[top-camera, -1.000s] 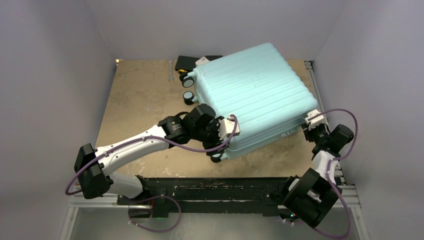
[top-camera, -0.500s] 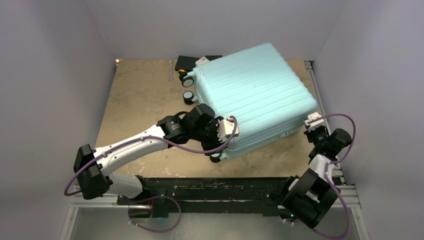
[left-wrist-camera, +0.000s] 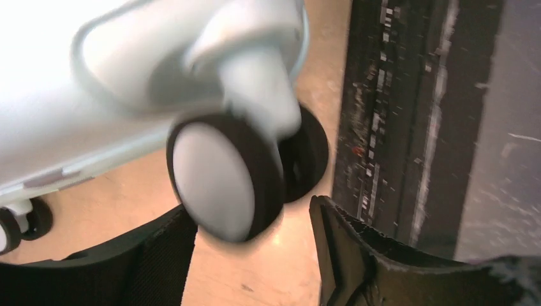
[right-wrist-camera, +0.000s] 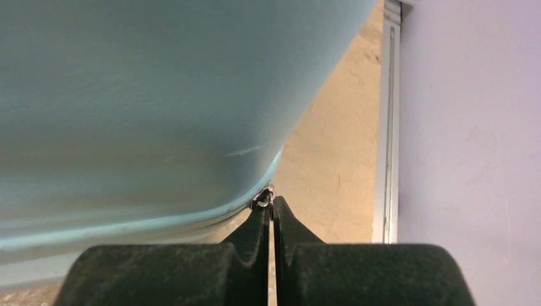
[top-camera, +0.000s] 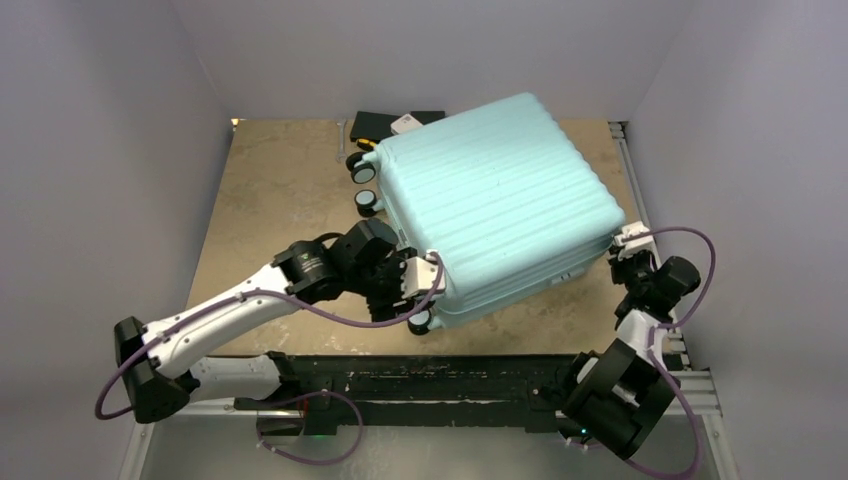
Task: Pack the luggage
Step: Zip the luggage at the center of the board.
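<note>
Right pincer (right-wrist-camera: pixel 269 205) has just clenched on the zipper pull (right-wrist-camera: pixel 262 199) at the near right corner of the luggage (top-camera: pixel 495 200), which lies closed mid-table and has slid left. Left pincer (top-camera: pixel 415 290) stays spread around a near wheel (left-wrist-camera: pixel 217 182). Zipper travel can probably start.

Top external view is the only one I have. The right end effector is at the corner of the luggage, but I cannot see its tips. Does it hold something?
Observer: It seems so. The right wrist view shows the right end effector shut on a small metal zipper pull at the lower edge of the luggage.
Operator: And the left end effector, is it clamped on the wheel?
Observer: No. In the left wrist view the left end effector is open. The wheel sits between its fingers, with a gap on one side.
</note>
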You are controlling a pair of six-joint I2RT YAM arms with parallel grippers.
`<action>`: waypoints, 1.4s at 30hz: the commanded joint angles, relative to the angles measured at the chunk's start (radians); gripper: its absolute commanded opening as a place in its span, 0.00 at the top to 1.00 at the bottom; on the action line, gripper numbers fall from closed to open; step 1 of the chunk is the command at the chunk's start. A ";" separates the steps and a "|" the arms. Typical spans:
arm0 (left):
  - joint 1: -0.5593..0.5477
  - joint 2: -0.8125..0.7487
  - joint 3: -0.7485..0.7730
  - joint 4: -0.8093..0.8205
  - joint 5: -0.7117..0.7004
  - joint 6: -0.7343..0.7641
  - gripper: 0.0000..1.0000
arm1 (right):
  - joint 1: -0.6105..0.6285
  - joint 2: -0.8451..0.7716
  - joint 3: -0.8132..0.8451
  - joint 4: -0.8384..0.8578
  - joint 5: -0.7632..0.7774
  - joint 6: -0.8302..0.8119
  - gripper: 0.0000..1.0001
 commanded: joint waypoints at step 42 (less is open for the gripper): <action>-0.078 0.353 0.273 0.374 -0.077 -0.035 0.01 | 0.199 0.116 0.199 -0.335 -0.293 -0.542 1.00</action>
